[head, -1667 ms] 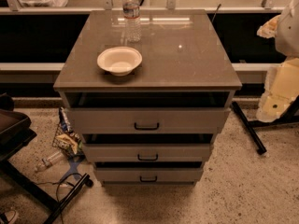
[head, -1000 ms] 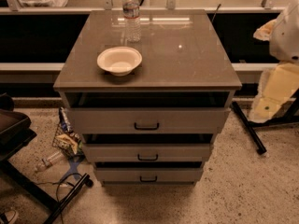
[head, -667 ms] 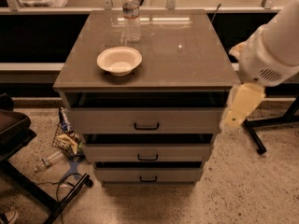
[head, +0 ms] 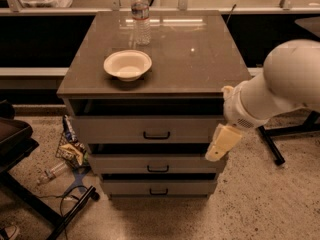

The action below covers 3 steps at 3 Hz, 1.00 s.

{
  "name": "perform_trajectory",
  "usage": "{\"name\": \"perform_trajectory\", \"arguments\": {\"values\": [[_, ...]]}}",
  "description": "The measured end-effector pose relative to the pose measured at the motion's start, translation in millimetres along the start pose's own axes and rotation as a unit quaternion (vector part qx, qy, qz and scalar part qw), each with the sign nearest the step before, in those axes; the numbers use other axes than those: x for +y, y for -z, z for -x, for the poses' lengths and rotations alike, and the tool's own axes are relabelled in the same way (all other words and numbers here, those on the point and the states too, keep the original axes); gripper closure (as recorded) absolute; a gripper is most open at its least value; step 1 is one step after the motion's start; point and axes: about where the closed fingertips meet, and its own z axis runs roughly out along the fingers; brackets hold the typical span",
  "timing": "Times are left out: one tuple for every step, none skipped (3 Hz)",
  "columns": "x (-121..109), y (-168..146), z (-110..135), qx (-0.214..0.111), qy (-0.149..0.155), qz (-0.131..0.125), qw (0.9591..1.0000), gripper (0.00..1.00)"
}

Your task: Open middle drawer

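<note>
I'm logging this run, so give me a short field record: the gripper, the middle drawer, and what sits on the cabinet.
cabinet top: white bowl front left, water bottle upright farther back
middle drawer: second of three grey fronts; black handle at centre, not held
gripper: at the right end of the drawer fronts, level with the gap above the middle drawer, away from the handle

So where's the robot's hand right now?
In the camera view the gripper hangs on the right, by the right end of the middle drawer, well away from its black handle.
</note>
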Motion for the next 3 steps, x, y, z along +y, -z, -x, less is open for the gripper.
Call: {"name": "perform_trajectory", "arguments": {"values": [[15.6,-44.5,-15.8,-0.018,-0.019,-0.015,0.9995,0.0],[31.8,-86.0,-28.4,-0.041,-0.041,-0.033,0.9978,0.0],[23.2,-110.7,-29.1,-0.088,-0.067,-0.064,0.9918,0.0]]}}
